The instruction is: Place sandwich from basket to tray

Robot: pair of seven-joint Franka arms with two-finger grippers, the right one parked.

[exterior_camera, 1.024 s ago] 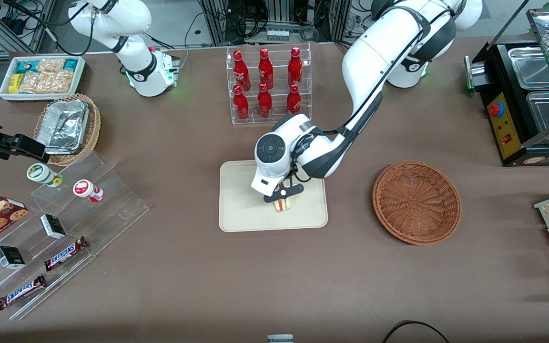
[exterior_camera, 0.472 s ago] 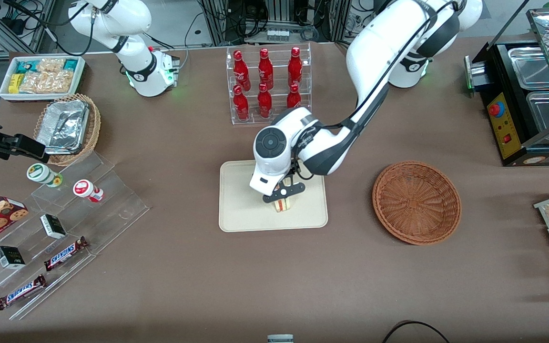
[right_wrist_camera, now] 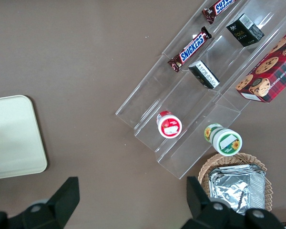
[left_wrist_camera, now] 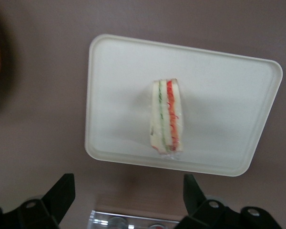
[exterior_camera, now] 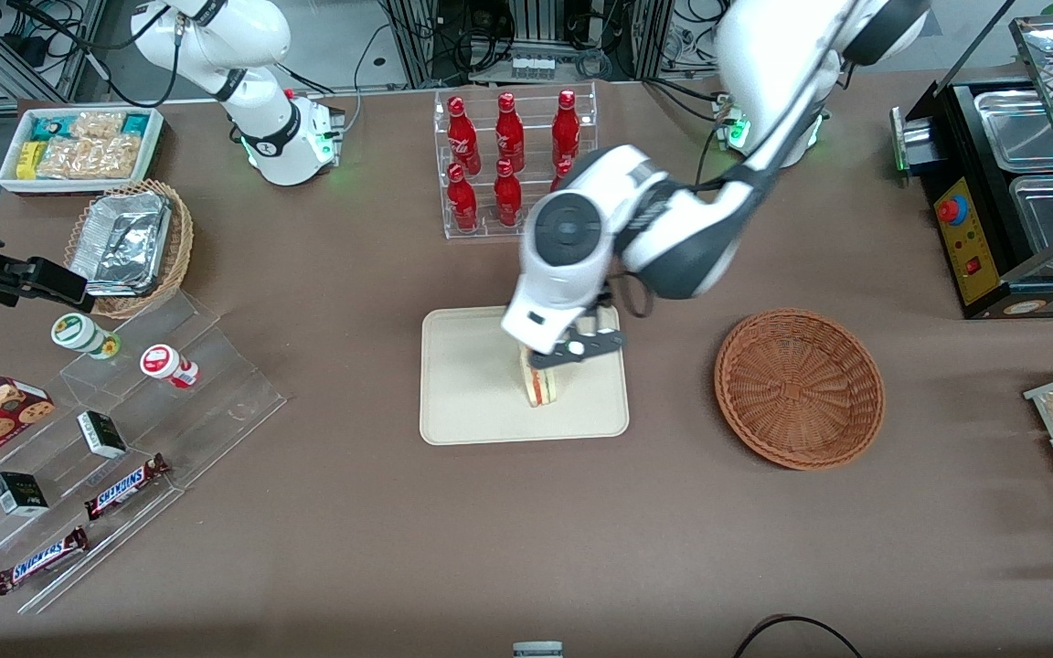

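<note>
Front view – step: release done, by my judgement; sandwich [exterior_camera: 540,385] stood on its edge on tray [exterior_camera: 467,393], near the tray's centre, free of any grip.
Front view – gripper [exterior_camera: 575,351]: hung above the tray, well above the sandwich's top, no contact seen; finger state hard to read from this angle.
Front view – basket [exterior_camera: 799,387]: held nothing, sat well apart from tray toward working arm's end of table.
Front view – next move: judged as retreat only; arm already lifted clear of the upright wedge, which looks easy to tip.
Front view – surroundings: cola bottle rack [exterior_camera: 513,162] farther from cam than tray, close to the arm's elbow path; hot-food cabinet [exterior_camera: 1011,183] at working arm's end; acrylic step display [exterior_camera: 138,429] w/ choc bars, foil-tray basket [exterior_camera: 129,245] and snack bin [exterior_camera: 80,146] toward parked arm's end. None lay between tray and basket.

Left wrist view – fingers: spread wide, one finger [left_wrist_camera: 61,194] and the other [left_wrist_camera: 191,193] far apart, nothing between them.
Left wrist view – sandwich [left_wrist_camera: 166,116]: upright near tray centre, green and red filling stripes facing cam, wrapper intact as far as seen.
Left wrist view – tray [left_wrist_camera: 229,86]: bare apart from sandwich; rim fully in shot.

Right wrist view – tray [right_wrist_camera: 14,138]: only two corners in shot; sandwich not visible.
Right wrist view – obstacles: none near tray; display step [right_wrist_camera: 205,95] and its goods well apart.
</note>
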